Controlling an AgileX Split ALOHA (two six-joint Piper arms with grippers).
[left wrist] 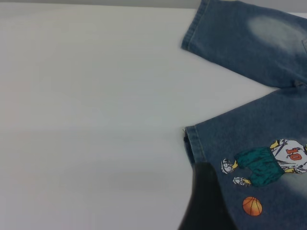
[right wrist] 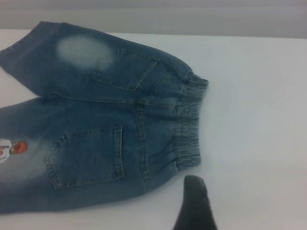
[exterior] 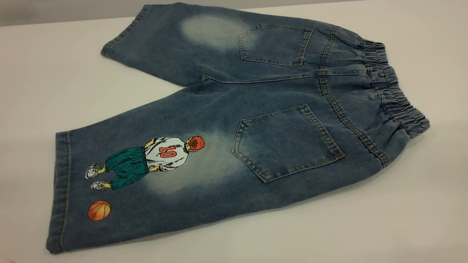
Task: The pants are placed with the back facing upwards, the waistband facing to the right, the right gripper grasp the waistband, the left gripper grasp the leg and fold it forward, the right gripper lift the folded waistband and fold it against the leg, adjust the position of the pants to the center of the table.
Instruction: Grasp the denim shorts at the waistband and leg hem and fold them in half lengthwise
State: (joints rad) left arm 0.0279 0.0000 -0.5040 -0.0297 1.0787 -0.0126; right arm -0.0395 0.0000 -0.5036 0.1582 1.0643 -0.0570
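The pants [exterior: 234, 120] lie flat and spread open on the table [exterior: 402, 219], back side up, with both back pockets showing. The waistband [exterior: 393, 91] points to the right in the exterior view, and the two legs open to the left like a wide V. The leg [exterior: 146, 182] with the printed player is the nearer one.

We judge the denim to be soft but with some body: it will bend easily, yet it is heavier than thin cloth and will hang down when lifted. It should not slip much between the fingers. The waistband is thick and gathered, so it gives a good place to pinch, best at the near end where it comes to the corner of the pants. For the leg, the hem at the near corner is a good place, because the stitched edge is firm. A grip must take both layers, or only the top one may rise.

No fold is made yet, and the pants look untouched.

The left gripper [left wrist: 206, 201] shows only as a dark blurred finger in the left wrist view, just at the hem of the leg; it is well above the pants, not touching them, but how wide it stands we cannot tell. The right gripper [right wrist: 194, 206] shows one dark finger tip over the bare table, near the near end of the waistband but apart from it. Its opening we cannot tell either.
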